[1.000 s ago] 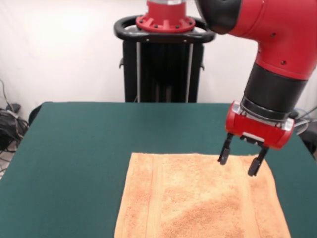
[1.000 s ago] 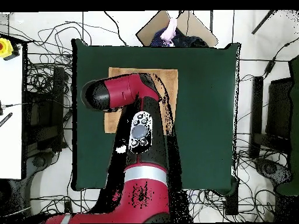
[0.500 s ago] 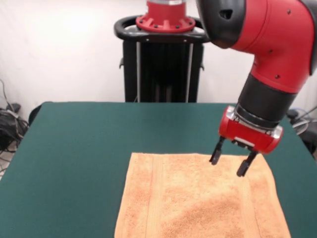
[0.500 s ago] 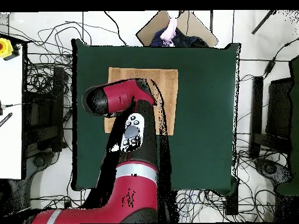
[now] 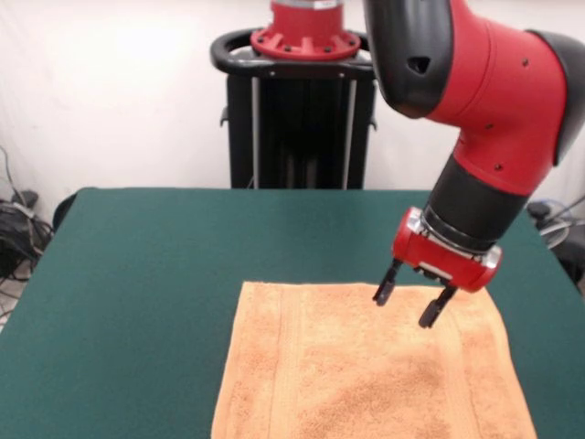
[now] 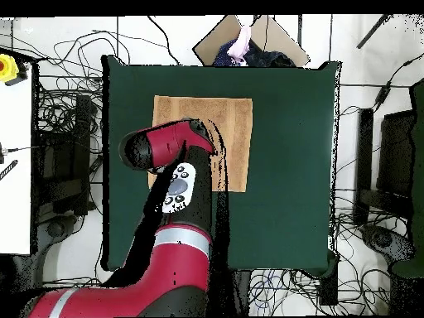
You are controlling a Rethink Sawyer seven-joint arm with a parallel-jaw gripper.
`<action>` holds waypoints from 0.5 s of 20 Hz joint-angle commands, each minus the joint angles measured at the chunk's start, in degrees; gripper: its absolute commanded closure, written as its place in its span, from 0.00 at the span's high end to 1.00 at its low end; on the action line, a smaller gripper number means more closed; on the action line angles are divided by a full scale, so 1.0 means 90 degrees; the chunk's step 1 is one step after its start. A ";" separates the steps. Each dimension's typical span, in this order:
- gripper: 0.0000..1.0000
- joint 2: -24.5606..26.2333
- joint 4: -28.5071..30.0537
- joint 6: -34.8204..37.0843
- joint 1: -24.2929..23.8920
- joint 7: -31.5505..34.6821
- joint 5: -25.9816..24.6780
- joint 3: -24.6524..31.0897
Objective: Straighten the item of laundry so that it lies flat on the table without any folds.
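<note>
The orange-tan towel (image 5: pixel 366 375) lies spread on the dark green table (image 5: pixel 164 265), with a band stripe near its left side; its near part runs off the bottom of the front view. In the overhead view the towel (image 6: pixel 230 141) shows as a rectangle partly hidden by the arm. My gripper (image 5: pixel 406 307) is open and empty. It hangs just above the towel's far edge, right of the towel's middle. In the overhead view the gripper is hidden under the arm. No tag shows.
The robot's black pedestal (image 5: pixel 302 119) stands behind the table's far edge. Cables (image 5: pixel 18 229) lie on the floor at the left. In the overhead view a box with pink and dark cloth shows beyond the table's top edge, and cables lie all around.
My gripper has moved leftward in the front view along the towel's far edge, staying open and empty. The towel has not moved.
</note>
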 commanded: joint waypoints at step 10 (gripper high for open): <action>1.00 0.0437 0.0562 -0.1065 0.0328 0.2232 0.0764 -0.0359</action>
